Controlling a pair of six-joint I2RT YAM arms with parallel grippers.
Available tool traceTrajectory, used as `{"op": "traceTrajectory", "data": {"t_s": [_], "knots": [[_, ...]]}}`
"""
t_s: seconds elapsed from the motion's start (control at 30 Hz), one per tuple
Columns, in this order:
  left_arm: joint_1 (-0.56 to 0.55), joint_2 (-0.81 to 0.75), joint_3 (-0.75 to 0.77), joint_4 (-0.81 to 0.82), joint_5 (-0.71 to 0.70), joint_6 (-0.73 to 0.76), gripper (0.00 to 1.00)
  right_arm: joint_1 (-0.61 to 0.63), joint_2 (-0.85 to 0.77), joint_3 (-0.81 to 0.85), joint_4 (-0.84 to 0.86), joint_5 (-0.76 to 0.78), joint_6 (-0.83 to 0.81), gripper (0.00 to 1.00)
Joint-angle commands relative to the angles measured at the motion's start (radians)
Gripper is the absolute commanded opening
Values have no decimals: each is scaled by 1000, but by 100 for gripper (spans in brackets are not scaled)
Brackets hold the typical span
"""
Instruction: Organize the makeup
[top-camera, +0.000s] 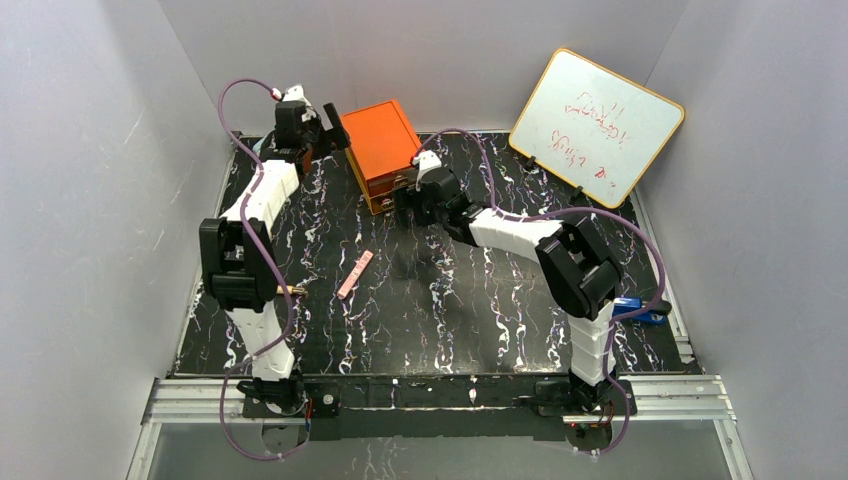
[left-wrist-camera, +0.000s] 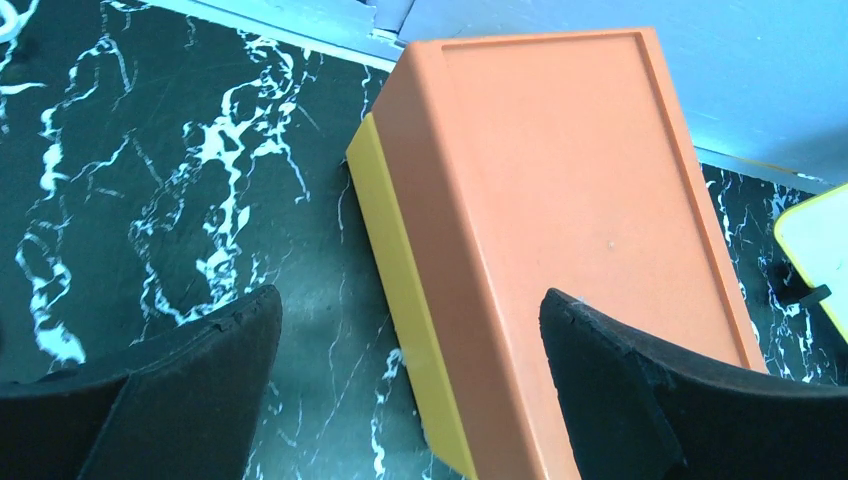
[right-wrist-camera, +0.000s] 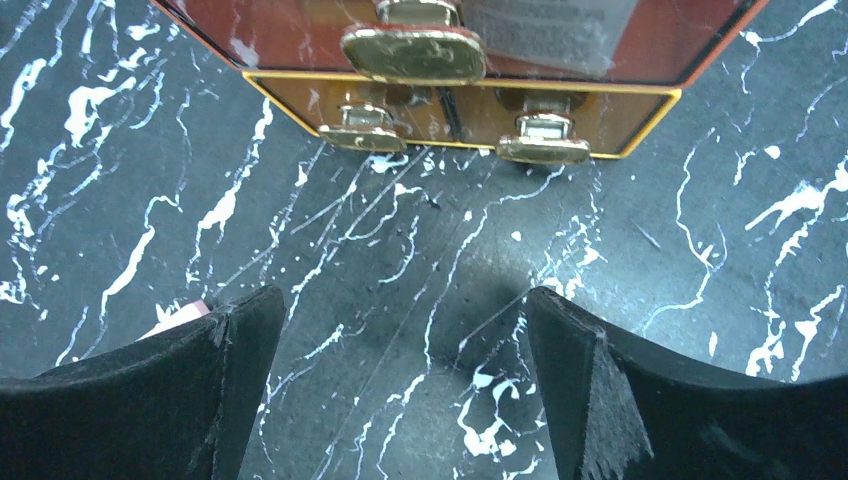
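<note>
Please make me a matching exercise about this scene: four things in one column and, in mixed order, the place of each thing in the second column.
Things
1. pink stick
2. orange drawer box
3. whiteboard
4. blue object

Places
A. back right corner, propped up tilted
B. right edge of the table, near side
C. lying flat, left of centre
D. at the back, left of the whiteboard

Pairs: 1-C, 2-D, 3-A, 4-B

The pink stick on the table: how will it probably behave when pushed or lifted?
The pink stick looks slim and straight, so it is probably stiff and light. It lies flat on the smooth-looking table, so a push may slide or roll it.
</note>
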Motion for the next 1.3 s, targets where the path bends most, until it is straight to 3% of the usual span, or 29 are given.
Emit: {"op": "traceTrajectory", "data": {"t_s": [0.0, 0.4, 0.73, 0.97, 1.07, 1.27], "knots": [[-21, 88, 112, -11, 33, -8, 98, -1, -2, -6, 176, -39, 30, 99], [-92, 270, 363, -102, -2, 56, 98, -1, 162, 120, 262, -107, 77, 97], [-124, 306, 348, -138, -82, 82, 98, -1, 228, 176, 300, -81, 98, 96], [-124, 312, 322, -170, -121, 72, 98, 4, 245, 166, 352, -21, 126, 81], [-124, 315, 309, -171, -119, 67, 98, 12, 259, 172, 365, 3, 131, 68], [-124, 320, 288, -173, -105, 50, 99, 33, 297, 202, 368, 39, 134, 67]]}}
